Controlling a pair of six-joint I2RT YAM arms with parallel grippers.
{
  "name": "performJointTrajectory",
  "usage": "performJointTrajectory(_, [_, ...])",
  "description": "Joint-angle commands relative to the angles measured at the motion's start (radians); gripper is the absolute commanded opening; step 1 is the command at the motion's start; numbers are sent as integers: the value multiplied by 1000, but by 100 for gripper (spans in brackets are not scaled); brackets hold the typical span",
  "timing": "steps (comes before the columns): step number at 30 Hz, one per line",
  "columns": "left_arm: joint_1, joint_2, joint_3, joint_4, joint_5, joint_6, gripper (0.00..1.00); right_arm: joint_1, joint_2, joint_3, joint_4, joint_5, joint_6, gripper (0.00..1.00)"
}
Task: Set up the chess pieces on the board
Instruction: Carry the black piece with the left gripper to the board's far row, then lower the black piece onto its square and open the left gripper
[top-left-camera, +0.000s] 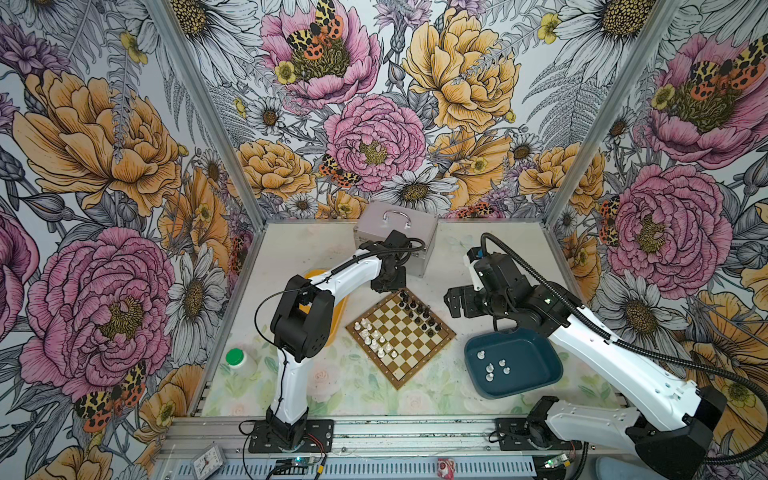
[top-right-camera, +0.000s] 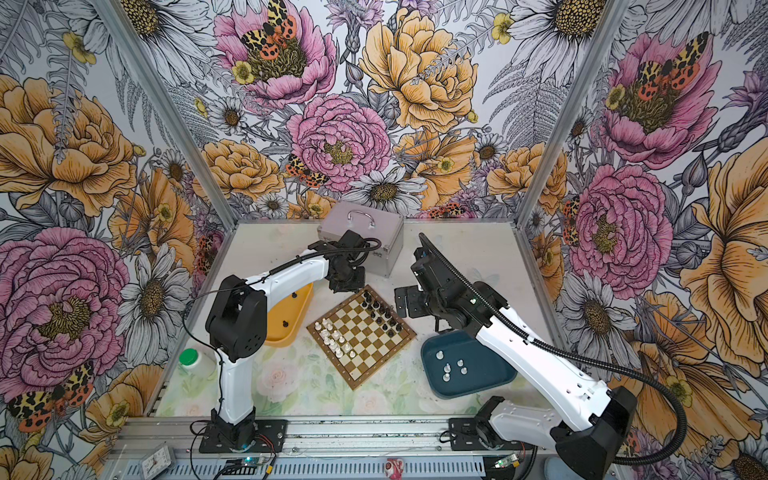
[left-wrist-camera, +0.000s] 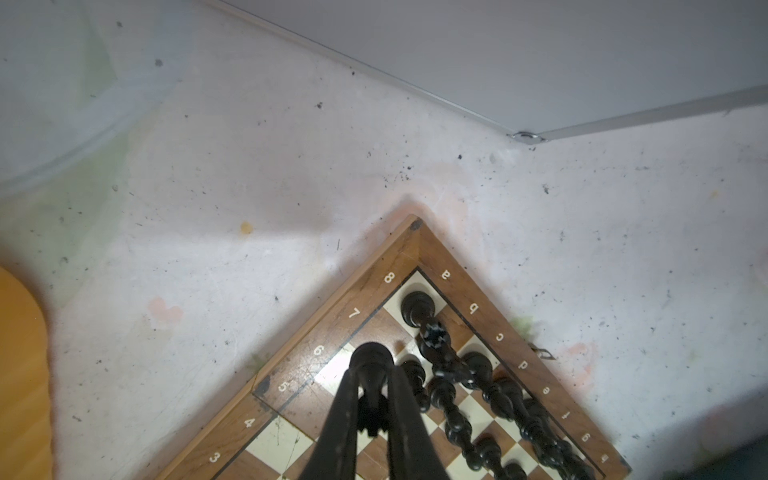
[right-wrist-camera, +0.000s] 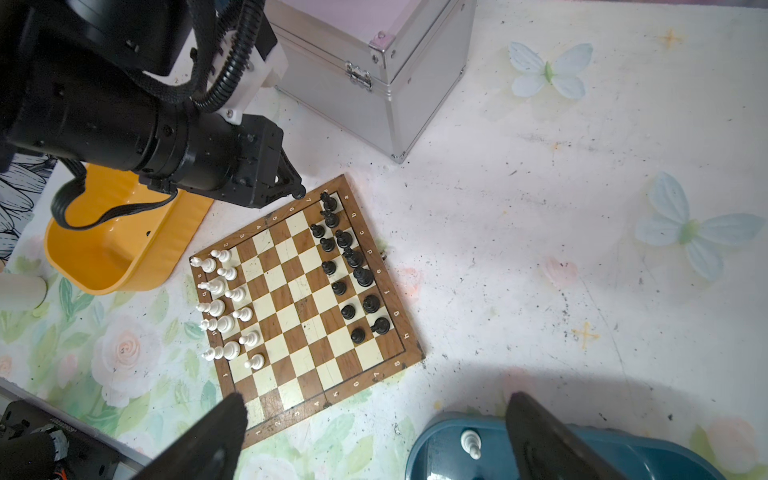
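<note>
The board (top-left-camera: 415, 361) lies turned like a diamond at mid-table. Black chess pieces (top-left-camera: 419, 311) fill its far right side and white chess pieces (top-left-camera: 374, 336) its near left side. My left gripper (top-left-camera: 388, 286) hangs over the board's far corner, shut on a black pawn (left-wrist-camera: 371, 359). In the left wrist view that pawn sits between the fingertips (left-wrist-camera: 353, 386) above the board rim (left-wrist-camera: 291, 374) near rows 6 and 7. My right gripper (right-wrist-camera: 374, 415) stands wide open, holding nothing, above the table between the board (right-wrist-camera: 291, 299) and the teal tray (right-wrist-camera: 440, 453).
The dark teal tray (top-left-camera: 528, 357) right of the board holds several white pieces (top-left-camera: 494, 368). A yellow tray (top-right-camera: 286, 332) sits left of the board, partly under the left arm. A metal case (top-left-camera: 395, 239) stands at the back, a green-capped bottle (top-left-camera: 239, 361) front left.
</note>
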Motion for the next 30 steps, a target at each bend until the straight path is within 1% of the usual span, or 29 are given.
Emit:
performJointTrajectory(1, [-10, 21, 21, 3, 23, -25, 14, -5, -16, -4, -4, 23, 10, 100])
performJointTrajectory(12, [-13, 45, 30, 0, 29, -23, 15, -13, -18, -11, -3, 30, 10, 99])
performJointTrajectory(30, [-12, 58, 39, 0, 43, -9, 21, -16, -19, -20, -2, 45, 28, 100])
